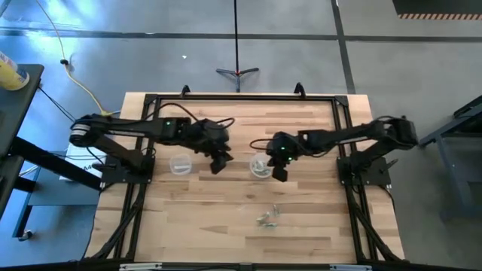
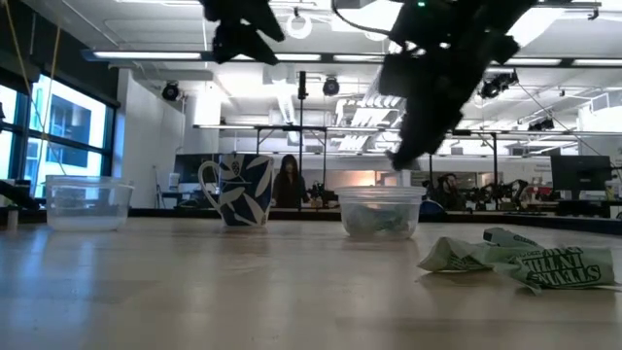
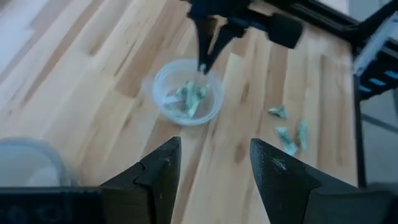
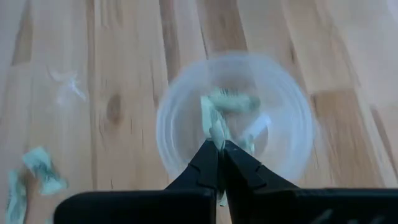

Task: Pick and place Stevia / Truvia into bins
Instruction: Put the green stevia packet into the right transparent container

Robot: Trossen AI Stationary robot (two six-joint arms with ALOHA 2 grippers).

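One clear cup (image 1: 260,165) holds several pale green Stevia packets (image 3: 189,99). My right gripper (image 4: 219,144) hangs above this cup's mouth (image 4: 292,124), shut on a packet. A second clear cup (image 1: 181,163) stands to the left and looks empty in the low view (image 2: 87,204). My left gripper (image 3: 214,146) is open in the air between the two cups (image 1: 220,162), touching nothing. Several more packets (image 1: 269,217) lie flat on the wood nearer the front edge. My right gripper pinches one Stevia packet (image 4: 213,127) between its two fingertips, coming from above and pointing down into the cup. The packet is lifted clear and sticks out past the fingertips over the packets in the cup.
A blue-and-white patterned mug (image 2: 238,190) stands behind the cups in the low view. The loose packets (image 2: 515,261) lie crumpled near the front right. The black frame rails (image 1: 241,96) run along the table's sides. Bare wood lies in front of the left cup.
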